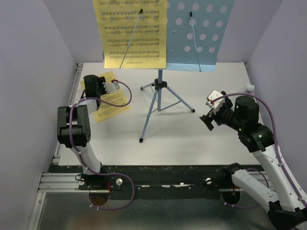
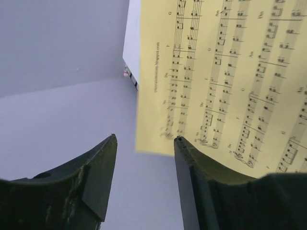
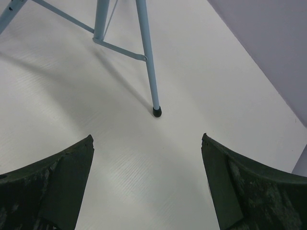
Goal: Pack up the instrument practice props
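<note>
White table (image 1: 201,143), pale lilac walls (image 1: 29,57), even light

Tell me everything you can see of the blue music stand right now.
The music stand is light blue, metal-looking, upright at the table's far middle. Its desk, punched with round holes, carries a yellow sheet-music page on its left half, with two thin wire arms across the front. Three thin legs end in black feet on the table.
</note>
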You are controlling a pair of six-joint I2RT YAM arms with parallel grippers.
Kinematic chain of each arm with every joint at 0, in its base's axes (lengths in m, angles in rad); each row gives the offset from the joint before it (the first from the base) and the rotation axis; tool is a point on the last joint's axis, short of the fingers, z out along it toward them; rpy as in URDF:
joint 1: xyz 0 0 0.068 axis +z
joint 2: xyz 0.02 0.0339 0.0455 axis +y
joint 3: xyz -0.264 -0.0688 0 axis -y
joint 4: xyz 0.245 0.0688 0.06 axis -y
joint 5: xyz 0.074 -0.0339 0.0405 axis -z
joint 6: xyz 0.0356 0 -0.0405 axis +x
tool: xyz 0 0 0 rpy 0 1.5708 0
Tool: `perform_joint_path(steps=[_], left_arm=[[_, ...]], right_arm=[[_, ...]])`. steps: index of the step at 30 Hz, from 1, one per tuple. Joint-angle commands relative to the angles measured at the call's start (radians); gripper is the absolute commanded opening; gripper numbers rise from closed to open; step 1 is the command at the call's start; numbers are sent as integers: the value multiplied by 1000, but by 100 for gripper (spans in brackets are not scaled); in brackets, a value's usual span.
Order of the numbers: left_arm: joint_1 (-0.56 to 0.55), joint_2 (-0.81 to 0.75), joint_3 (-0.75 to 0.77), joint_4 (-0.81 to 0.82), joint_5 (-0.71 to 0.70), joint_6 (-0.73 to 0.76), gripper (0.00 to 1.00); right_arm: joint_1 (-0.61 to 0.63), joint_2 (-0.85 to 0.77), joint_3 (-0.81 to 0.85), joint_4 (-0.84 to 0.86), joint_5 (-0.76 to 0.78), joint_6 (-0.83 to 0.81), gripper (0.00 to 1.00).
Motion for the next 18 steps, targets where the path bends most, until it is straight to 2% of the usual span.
perform_joint_path(steps=[1,3,5,7,9,12,18], left_arm=[[-5,-23,33,16,-133,-142,62],[-17,-55,53,-21,-165,-255,63],[-27,-111,107,-201,-147,-448,63],[-27,-150,185,-434,-29,-671,63],[-27,-153,260,-639,119,-829,58],[-33,-141,290,-757,197,-1041,56],[-37,-15,369,-915,258,-1170,53]], right_arm=[[-1,-7,8,-10,-21,1,100],[-1,-5,8,-8,-25,4,100],[-1,-7,7,-4,-22,3,100],[-1,-11,1,-1,-15,1,100],[-1,-17,-8,2,-8,-2,100],[1,-22,-21,5,-9,-2,100],[-1,-21,-30,16,-28,7,100]])
